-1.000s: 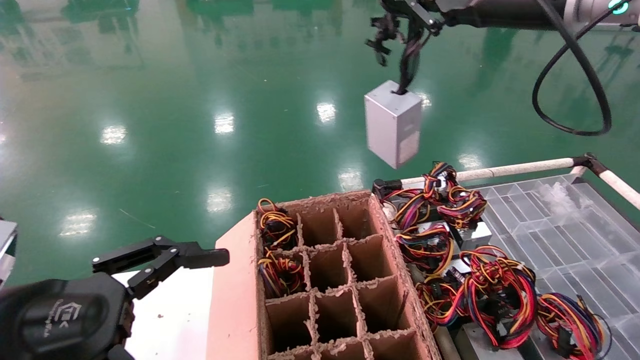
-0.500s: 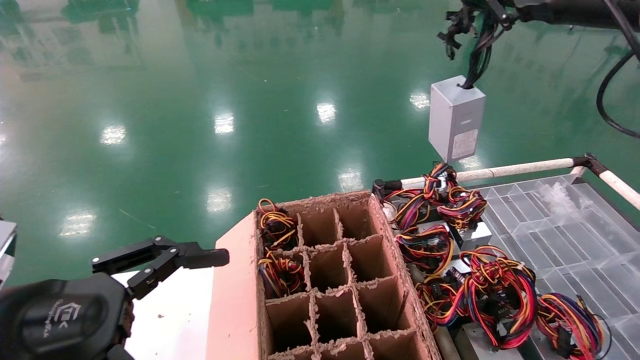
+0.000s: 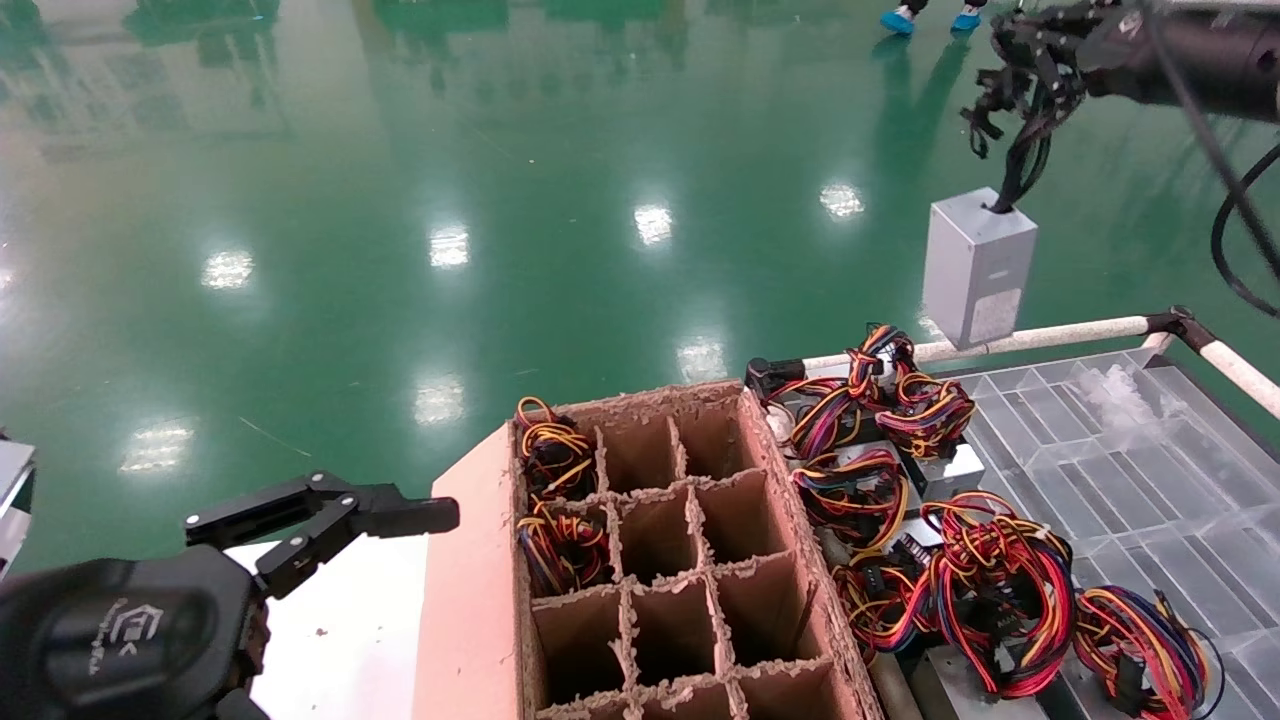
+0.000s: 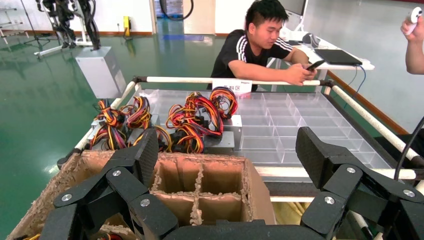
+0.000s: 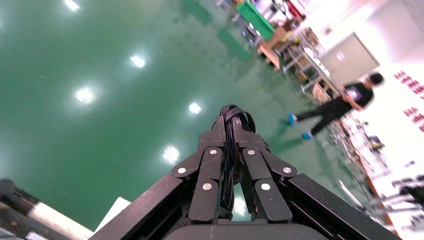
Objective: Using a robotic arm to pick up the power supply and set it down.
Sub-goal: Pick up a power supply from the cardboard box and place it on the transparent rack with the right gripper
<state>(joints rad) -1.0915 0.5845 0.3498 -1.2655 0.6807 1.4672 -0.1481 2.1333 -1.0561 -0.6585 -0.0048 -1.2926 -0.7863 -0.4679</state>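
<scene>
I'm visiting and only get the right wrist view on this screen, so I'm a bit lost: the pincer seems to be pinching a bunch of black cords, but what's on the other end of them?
Observer: In the head view the black cables run down from the right pincer to a plain grey power supply, which hangs in the air by them.
Visitor: Hanging over what?
Observer: Over the green floor, just beyond the white rail at the far edge of a clear plastic tray.
Visitor: Is anything else around there?
Observer: Grey boxes with red and yellow wire bundles lie beside a cardboard divider box.
Visitor: And the other arm?
Observer: The left pincer hangs open near that cardboard box, holding nothing.
</scene>
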